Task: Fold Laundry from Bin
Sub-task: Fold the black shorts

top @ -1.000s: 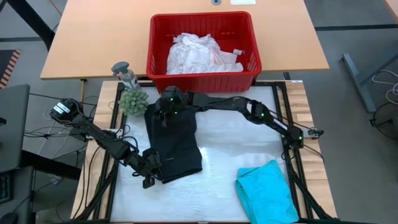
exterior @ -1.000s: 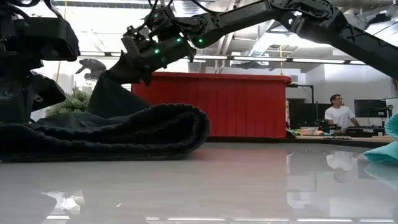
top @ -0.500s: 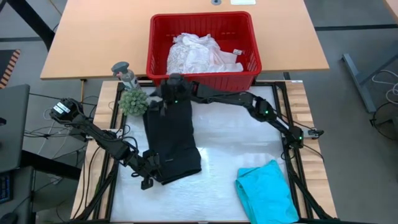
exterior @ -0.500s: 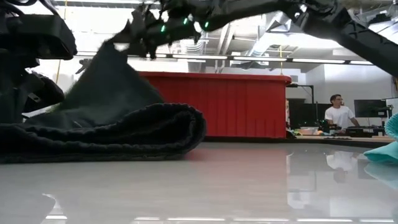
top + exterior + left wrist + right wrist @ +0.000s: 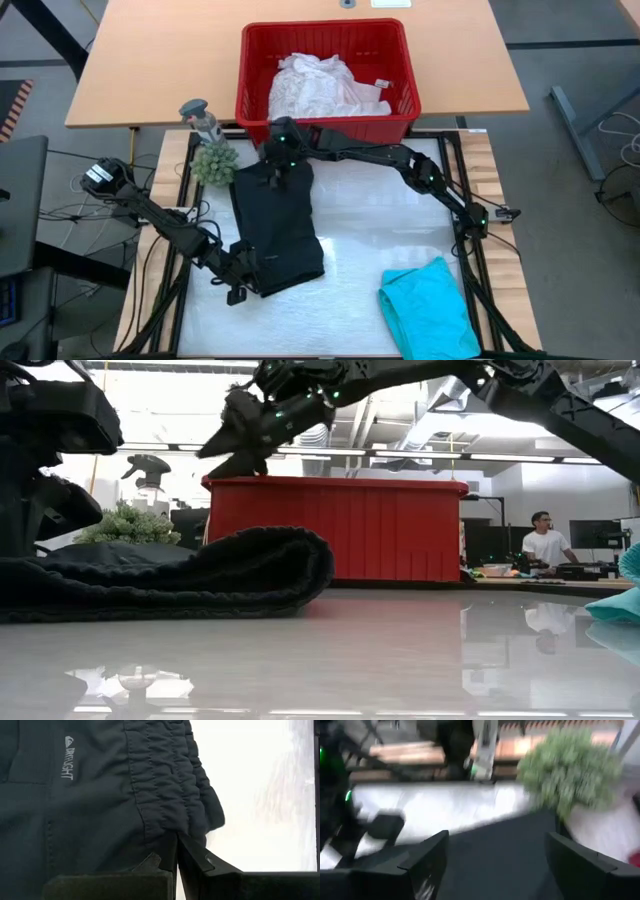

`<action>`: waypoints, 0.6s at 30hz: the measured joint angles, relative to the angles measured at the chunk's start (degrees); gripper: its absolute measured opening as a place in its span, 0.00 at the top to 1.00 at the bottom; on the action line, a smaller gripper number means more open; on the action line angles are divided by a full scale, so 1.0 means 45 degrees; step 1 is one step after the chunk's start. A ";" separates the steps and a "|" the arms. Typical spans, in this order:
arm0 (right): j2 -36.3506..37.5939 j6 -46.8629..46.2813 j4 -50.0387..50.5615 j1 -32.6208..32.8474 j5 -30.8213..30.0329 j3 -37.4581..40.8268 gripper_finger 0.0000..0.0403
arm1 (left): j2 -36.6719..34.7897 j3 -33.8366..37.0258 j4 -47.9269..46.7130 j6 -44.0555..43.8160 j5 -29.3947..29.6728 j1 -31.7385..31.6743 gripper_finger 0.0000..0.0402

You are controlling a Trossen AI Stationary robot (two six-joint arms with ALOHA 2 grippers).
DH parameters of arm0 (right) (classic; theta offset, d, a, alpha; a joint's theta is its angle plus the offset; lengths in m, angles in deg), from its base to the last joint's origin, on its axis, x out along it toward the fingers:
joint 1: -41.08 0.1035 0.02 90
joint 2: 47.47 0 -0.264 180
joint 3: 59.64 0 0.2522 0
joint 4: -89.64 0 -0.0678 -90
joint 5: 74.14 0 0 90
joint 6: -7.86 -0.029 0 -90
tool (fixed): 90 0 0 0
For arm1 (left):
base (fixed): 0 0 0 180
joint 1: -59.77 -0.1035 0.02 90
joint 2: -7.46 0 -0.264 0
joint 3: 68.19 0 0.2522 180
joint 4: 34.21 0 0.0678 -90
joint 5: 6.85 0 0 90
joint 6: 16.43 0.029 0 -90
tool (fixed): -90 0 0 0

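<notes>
Folding the black soft garment [image 5: 277, 225] on the white table top [image 5: 370, 235], judging by how things lie: spread lengthwise in front of the red slotted plastic bin [image 5: 327, 115], near end doubled over into a thick roll [image 5: 250, 565]. Left gripper [image 5: 244, 268] clenched on the garment's near hem, pinning the gathered waistband [image 5: 170, 795] between its dark fingers [image 5: 200, 860]. Right gripper [image 5: 277, 163] released, jaws spread wide and empty, hovering above the far end of the cloth close to the bin wall, next to the small green artificial plant [image 5: 213, 161]. Remaining in the bin: the white lacy top [image 5: 315, 85]; lying apart at the near right of the table: the teal garment [image 5: 430, 310]. Next move probably calls for lowering the open right fingers onto the far edge, gripping it, and carrying it toward the pinned hem without dragging the roll loose.
</notes>
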 joint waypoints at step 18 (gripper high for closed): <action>0.1755 0.0461 0.5663 0.5468 -0.2173 0.1574 0.96 | 0.0000 -0.0005 0.1907 -0.1347 0.1361 -0.0256 1.00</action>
